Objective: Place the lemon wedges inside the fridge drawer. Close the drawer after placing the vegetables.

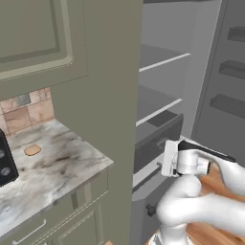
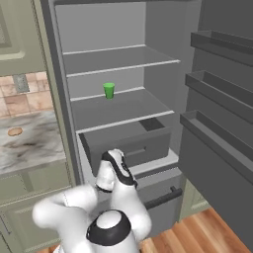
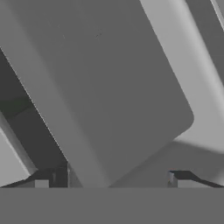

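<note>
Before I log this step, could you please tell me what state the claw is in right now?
Claw: open, holding nothing, close up against the grey drawer front.

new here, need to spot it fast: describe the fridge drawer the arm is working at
Look into the open fridge, below its two white-edged shelves. The fridge drawer is the dark grey box pulled out above a second, lower drawer; unlike that one, its top stands open.
</note>
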